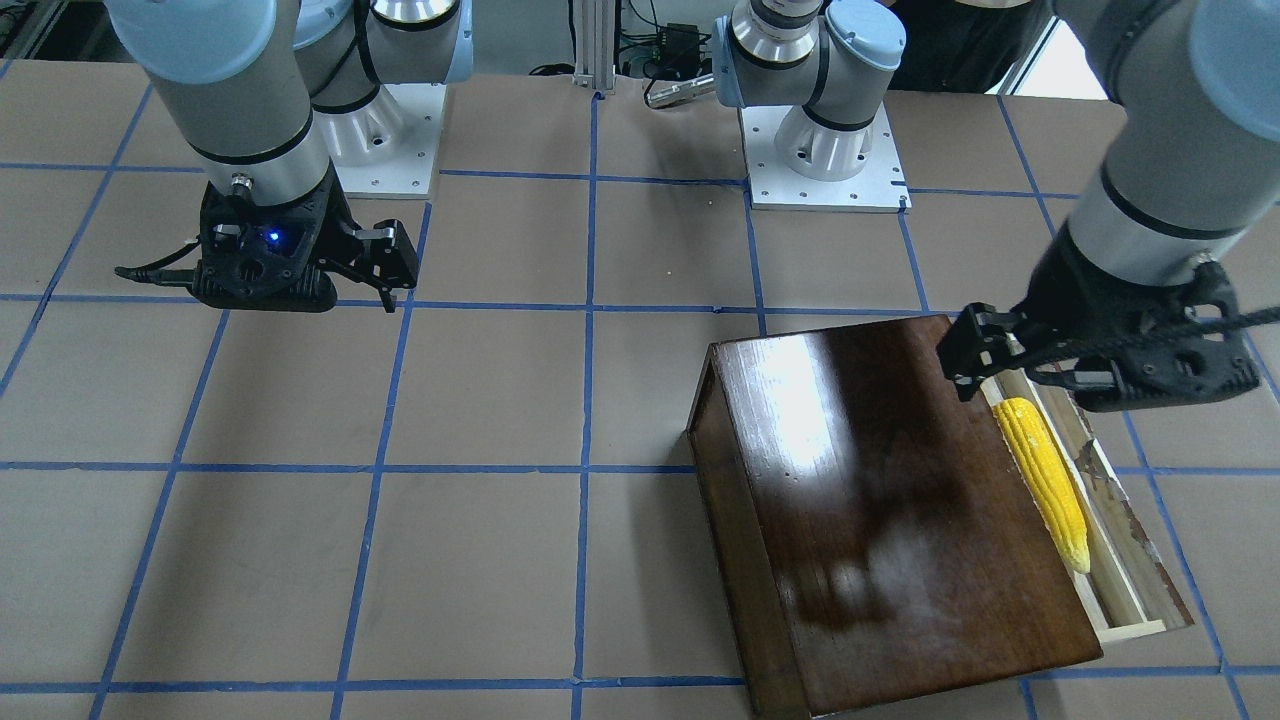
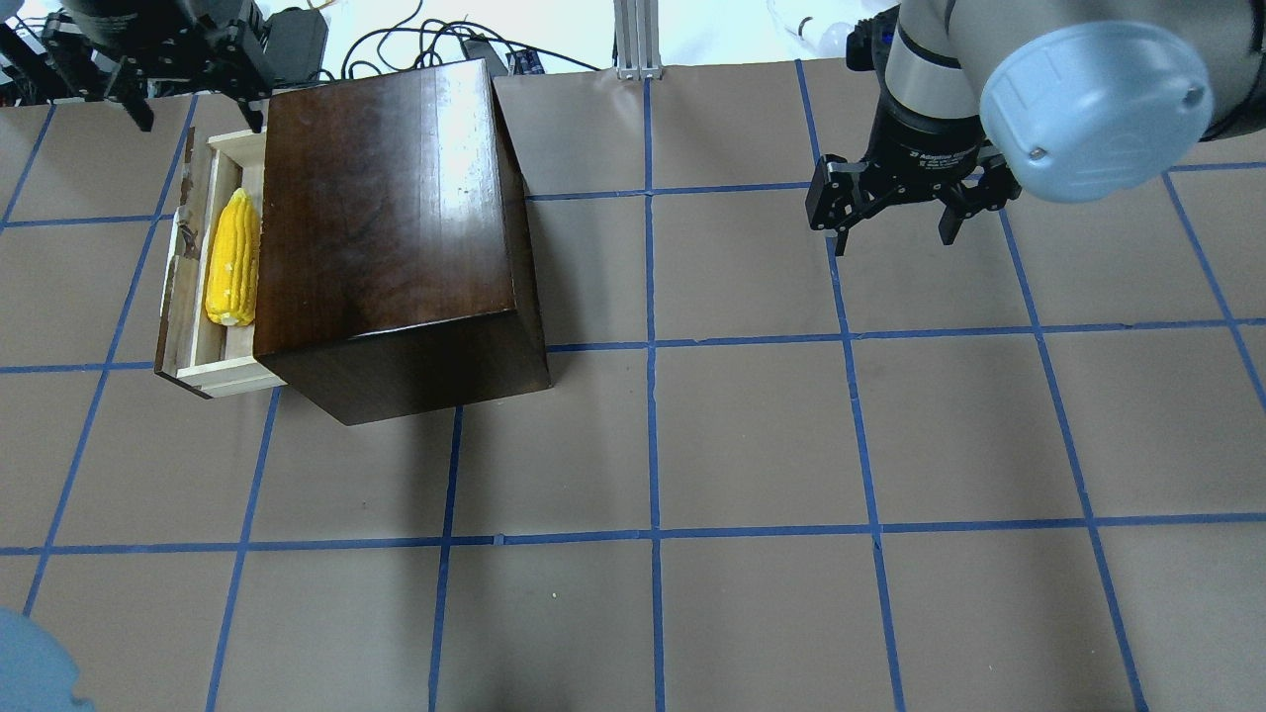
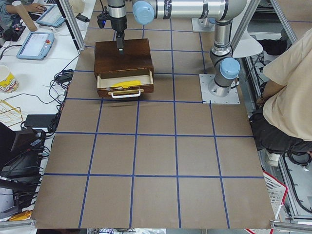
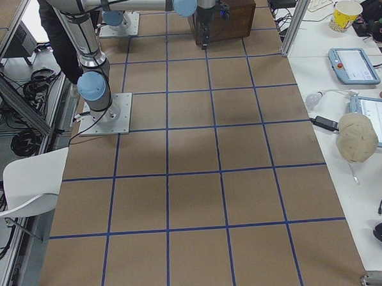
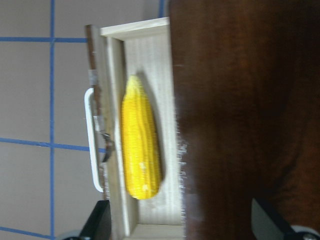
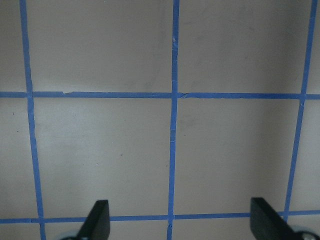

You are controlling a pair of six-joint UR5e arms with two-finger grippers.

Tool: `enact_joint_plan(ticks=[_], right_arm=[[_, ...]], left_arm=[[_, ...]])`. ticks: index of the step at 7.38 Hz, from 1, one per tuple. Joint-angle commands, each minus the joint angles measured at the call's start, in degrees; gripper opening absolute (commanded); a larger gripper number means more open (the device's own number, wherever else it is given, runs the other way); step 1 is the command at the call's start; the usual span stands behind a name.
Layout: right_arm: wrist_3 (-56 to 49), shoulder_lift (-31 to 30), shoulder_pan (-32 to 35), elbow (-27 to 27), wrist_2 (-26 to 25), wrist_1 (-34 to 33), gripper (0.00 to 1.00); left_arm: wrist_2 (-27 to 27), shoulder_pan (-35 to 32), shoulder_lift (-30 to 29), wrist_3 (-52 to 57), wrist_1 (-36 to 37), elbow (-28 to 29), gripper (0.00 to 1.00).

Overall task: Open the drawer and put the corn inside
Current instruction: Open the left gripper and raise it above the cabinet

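On the taped surface (image 2: 692, 445), the corn (image 2: 233, 259) lies lengthwise in the open drawer (image 2: 178, 297). The left end effector (image 2: 198, 104), wide and empty, hovers over the drawer's far end. The right end effector (image 2: 895, 232), also wide, is well apart.

Brown-papered table (image 2: 752, 435) gridded with blue tape (image 2: 652, 345).
Along the far side, a white bench (image 3: 29, 63) with two tablets (image 3: 35, 45) and a paper cup (image 3: 6, 79); on the near side, a seated person in beige (image 3: 287, 92).

bright even overhead light | glare on box (image 1: 890, 510) top | left wrist view soft
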Motion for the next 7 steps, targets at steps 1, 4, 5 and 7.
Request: enact_joint_plan(ticks=[1, 4, 5, 7], right_arm=[[0.0, 0.0, 0.0, 0.0, -0.04, 0.0, 1.0], [0.0, 0.0, 0.0, 0.0, -0.13, 0.0, 1.0], [0.0, 0.0, 0.0, 0.0, -0.13, 0.0, 1.0], [0.0, 0.0, 0.0, 0.0, -0.22, 0.0, 1.0]], left_arm=[[-3.62, -4.74, 4.14, -2.12, -3.92, -2.24, 1.0], [-6.96, -4.84, 14.59, -2.65, -7.45, -12.25, 1.0], [-6.98, -4.67, 16.02, -1.87, -6.92, -14.02, 1.0], [-6.63, -4.23, 16.03, -0.73, 3.8, -14.3, 1.0]])
